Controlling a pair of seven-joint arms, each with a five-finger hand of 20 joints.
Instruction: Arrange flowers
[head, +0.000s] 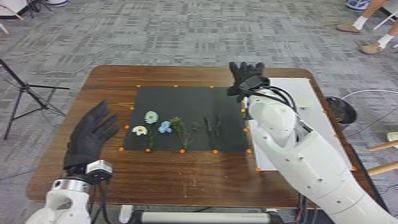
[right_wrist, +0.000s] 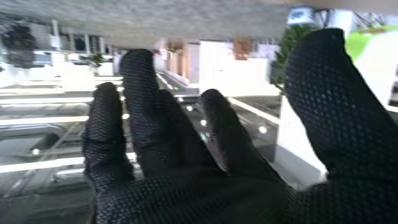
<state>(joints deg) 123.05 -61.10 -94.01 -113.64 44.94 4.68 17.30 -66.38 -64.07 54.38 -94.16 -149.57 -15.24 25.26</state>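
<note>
While right robot hand (head: 243, 78) is spread | rightmost leafy stem (head: 210, 127) lies robotward and left, axis near-to-far | this hand looks nearer

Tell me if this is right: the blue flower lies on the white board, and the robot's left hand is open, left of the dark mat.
Not quite: in the head view, the blue flower lies on the dark mat. The rest holds: the left hand is open, left of that mat.

The brown table (head: 169, 182) bears a black mat (head: 182, 102) — and a white board (head: 312, 120).
</note>
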